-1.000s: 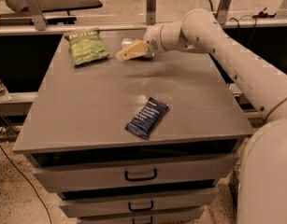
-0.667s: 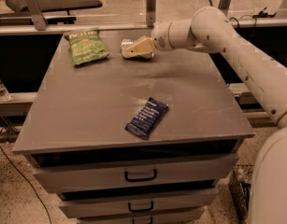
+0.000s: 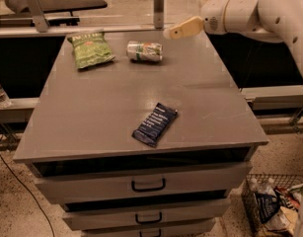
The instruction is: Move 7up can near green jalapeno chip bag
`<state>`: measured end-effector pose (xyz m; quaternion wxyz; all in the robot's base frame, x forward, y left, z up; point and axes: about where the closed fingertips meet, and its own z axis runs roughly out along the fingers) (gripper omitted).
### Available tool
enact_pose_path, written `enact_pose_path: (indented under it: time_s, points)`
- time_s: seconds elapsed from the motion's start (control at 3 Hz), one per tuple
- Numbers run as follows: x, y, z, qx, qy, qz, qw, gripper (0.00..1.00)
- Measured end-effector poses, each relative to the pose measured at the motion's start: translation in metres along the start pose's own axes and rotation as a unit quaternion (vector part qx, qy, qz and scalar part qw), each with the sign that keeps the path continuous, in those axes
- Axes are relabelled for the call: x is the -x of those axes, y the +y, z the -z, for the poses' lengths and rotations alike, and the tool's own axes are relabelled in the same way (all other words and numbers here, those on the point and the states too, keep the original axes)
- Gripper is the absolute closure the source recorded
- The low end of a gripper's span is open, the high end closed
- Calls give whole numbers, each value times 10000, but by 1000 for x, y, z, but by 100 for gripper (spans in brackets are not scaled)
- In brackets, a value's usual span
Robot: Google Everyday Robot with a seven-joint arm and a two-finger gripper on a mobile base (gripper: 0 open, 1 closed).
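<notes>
In the camera view, the gripper [image 3: 176, 31] hangs in the air above the far right edge of the worktop [image 3: 101, 107], clear of everything on it and holding nothing. It is spread wide open. A moment ago it was down at the can; it has since let go and drawn back to the right.

The 7up can [image 3: 144, 51] lies on its side at the back of the worktop, with its shiny end pointing left towards the green chip bag [image 3: 90, 49]. The two are near each other but apart, with a strip of bare surface between them. A dark blue packet [image 3: 155, 124] lies well apart from both, closer to the front edge.

With the can released close to the bag, the task looks done or nearly so. The can rests on its round side, so it might roll.
</notes>
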<state>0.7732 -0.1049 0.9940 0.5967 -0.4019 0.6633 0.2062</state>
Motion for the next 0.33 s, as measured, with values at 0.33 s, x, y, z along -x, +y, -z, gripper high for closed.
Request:
enact_pose_path:
  time_s: [0.33]
  points:
    - [-1, 4, -8, 35, 16, -24, 10000, 0]
